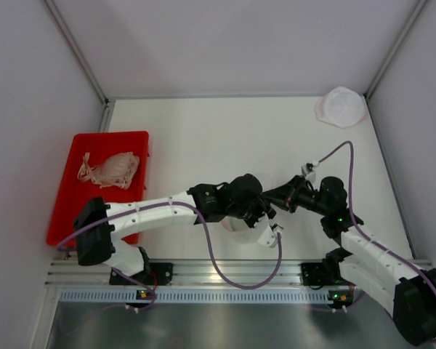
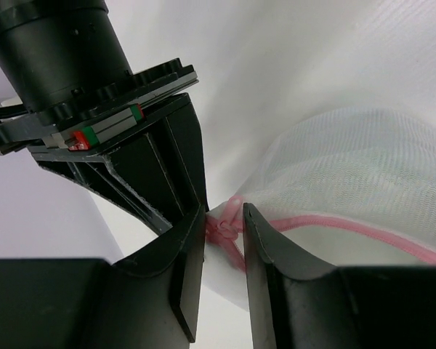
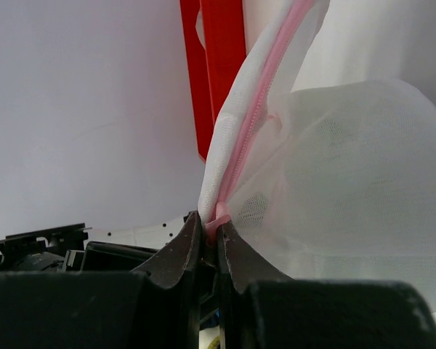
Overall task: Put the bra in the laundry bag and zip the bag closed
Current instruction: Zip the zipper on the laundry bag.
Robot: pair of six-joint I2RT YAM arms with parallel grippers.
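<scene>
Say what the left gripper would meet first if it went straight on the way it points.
Probably the pink zipper end of the white mesh laundry bag, sitting right between the parted fingertips of the left gripper.

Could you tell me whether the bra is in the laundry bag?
Out: the bra lies in the red tray, not the bag.

You're holding both arms angled inward, wrists nearly meeting — L arm (image 1: 152, 211) stretching low across centre, R arm (image 1: 370, 251) bending back. L gripper (image 2: 224, 233) sitting w/ jaws slightly apart; R gripper (image 3: 211, 236) pinching tight.
</scene>
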